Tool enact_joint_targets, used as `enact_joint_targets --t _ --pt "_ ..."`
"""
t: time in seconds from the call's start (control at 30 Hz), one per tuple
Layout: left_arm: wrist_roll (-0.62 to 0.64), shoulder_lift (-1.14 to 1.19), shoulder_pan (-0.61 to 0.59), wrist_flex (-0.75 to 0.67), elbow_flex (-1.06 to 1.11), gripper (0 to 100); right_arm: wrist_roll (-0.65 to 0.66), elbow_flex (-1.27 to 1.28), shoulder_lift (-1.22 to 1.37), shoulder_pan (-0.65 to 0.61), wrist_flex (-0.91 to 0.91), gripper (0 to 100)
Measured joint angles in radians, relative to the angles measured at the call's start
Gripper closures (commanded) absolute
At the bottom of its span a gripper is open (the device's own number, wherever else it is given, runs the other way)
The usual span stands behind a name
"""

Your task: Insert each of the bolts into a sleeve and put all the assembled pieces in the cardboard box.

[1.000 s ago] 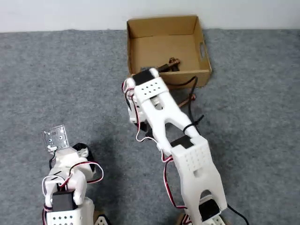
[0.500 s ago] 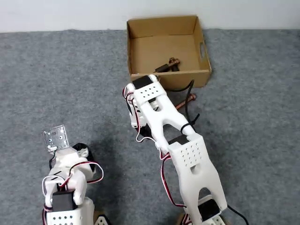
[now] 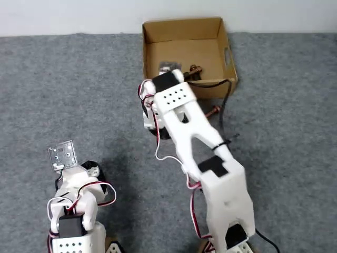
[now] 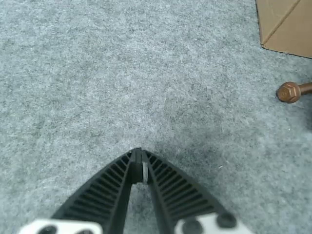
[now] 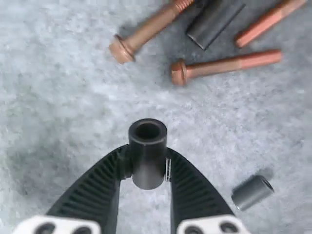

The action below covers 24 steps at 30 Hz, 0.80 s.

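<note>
Grey felt-like matting [image 3: 79, 79] covers the table up to a pale wall [image 3: 68, 16] at the far edge, and its nap looks soft enough to keep round parts from rolling far. My left claw [image 4: 138, 158] hangs low over bare matting with its jaws pressed together on nothing. A brown bolt head [image 4: 288, 91] lies off to one side, near a corner of the cardboard box [image 4: 285, 24]. My right claw [image 5: 145, 165] is clamped across a short black sleeve [image 5: 147, 146], its open bore facing the camera. It looks like steel: stiff, heavy for its size, smooth and probably slippery. So I judge a squeeze across the middle of its wall is best, leaving both ends free. Beyond it lie three copper-coloured bolts [image 5: 224, 63], equally rigid, best taken near the head so the tip can enter a bore. A second dark sleeve [image 5: 214, 22] lies among them, and a small grey sleeve [image 5: 251, 192] rests apart.
</note>
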Motion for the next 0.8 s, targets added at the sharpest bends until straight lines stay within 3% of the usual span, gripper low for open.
enact_joint_targets --t 0.3,0.8 --pt "0.0 0.0 0.0 0.0 0.0 100 0.0 0.371 -0.405 0.129 0.0 99.1" --pt "0.008 0.0 0.069 -0.003 0.0 100 0.003 0.968 -1.119 0.552 -0.043 99.1"
